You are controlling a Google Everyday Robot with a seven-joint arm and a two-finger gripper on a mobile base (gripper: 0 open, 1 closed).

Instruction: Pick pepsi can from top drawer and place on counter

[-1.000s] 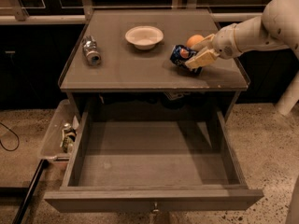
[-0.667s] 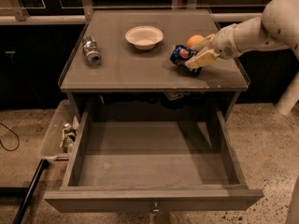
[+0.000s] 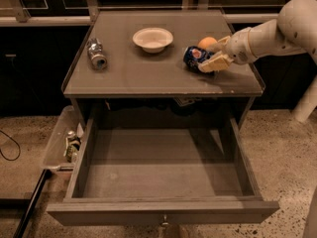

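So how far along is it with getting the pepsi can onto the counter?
Nearly done. The top drawer stands open and empty, and the pepsi can appears to rest on the counter, beside an orange. In hand: the gripper is right against the can. Left: only backing it away.

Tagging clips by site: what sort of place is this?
Probably a lab or office test space: a grey counter over an open top drawer, speckled hard floor. The gripper is at the pepsi can on the counter's right.
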